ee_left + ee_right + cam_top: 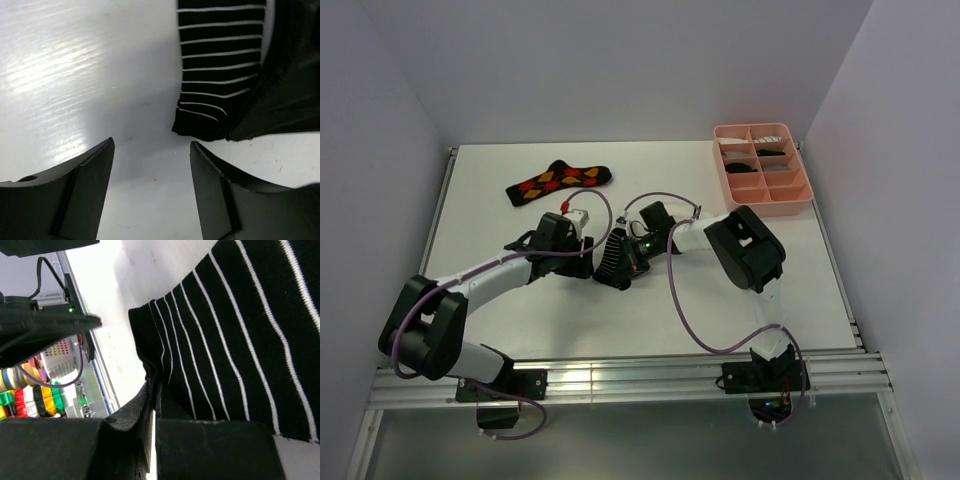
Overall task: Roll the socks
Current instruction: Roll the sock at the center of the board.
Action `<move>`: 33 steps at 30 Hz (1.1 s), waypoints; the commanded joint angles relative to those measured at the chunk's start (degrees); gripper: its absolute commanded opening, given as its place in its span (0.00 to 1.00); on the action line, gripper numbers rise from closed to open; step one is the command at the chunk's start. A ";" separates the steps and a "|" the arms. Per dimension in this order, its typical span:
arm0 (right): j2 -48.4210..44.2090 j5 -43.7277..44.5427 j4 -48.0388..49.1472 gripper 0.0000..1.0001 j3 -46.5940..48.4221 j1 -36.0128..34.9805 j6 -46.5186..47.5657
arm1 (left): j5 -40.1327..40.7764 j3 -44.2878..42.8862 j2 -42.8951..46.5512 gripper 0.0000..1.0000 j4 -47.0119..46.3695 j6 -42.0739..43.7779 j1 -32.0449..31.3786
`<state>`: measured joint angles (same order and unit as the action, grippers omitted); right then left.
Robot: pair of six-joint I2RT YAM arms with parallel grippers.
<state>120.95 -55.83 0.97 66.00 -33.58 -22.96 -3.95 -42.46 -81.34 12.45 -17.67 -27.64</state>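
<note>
A black sock with thin white stripes (pixel 610 252) lies in the middle of the table. My right gripper (pixel 630 266) is shut on its edge; in the right wrist view the jaws (pixel 156 390) pinch the sock's folded hem (pixel 240 340). My left gripper (pixel 586 264) is open and empty just left of the sock; in the left wrist view (pixel 151 150) the sock's end (pixel 215 75) lies ahead and to the right, apart from the fingers. The argyle sock (pixel 558 181) lies flat at the back left.
A pink compartment tray (pixel 760 127) stands at the back right, with white and dark bundles in its far compartments. The right arm's purple cable (pixel 680 300) loops over the near table. White walls close in on both sides.
</note>
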 commanded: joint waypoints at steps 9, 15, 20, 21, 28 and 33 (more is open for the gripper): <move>0.78 1.34 -14.23 0.00 5.37 1.59 11.08 | -14.15 -4.83 -3.74 0.62 -2.95 13.46 -1.80; 2.36 1.70 -24.67 0.00 8.62 3.96 19.16 | -16.79 -2.81 -2.42 0.59 -9.90 13.98 -2.86; 3.94 0.82 -31.90 0.00 11.25 5.19 25.41 | -18.47 -3.16 -5.57 0.58 -11.92 14.77 -3.91; 4.12 0.55 -32.43 0.00 11.43 5.28 25.86 | -18.12 -3.33 -6.02 0.58 -11.92 14.86 -4.18; 4.04 1.43 -33.76 0.00 11.87 5.55 26.92 | -16.18 -2.37 -6.81 0.58 -17.10 16.52 -7.60; 3.33 2.39 -33.76 0.00 11.70 5.63 26.92 | -15.48 -2.63 -7.52 0.59 -17.54 17.06 -9.36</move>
<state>123.48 -56.53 -31.29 76.55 -28.34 1.91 -19.57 -44.86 -88.20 -1.78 -2.31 -35.92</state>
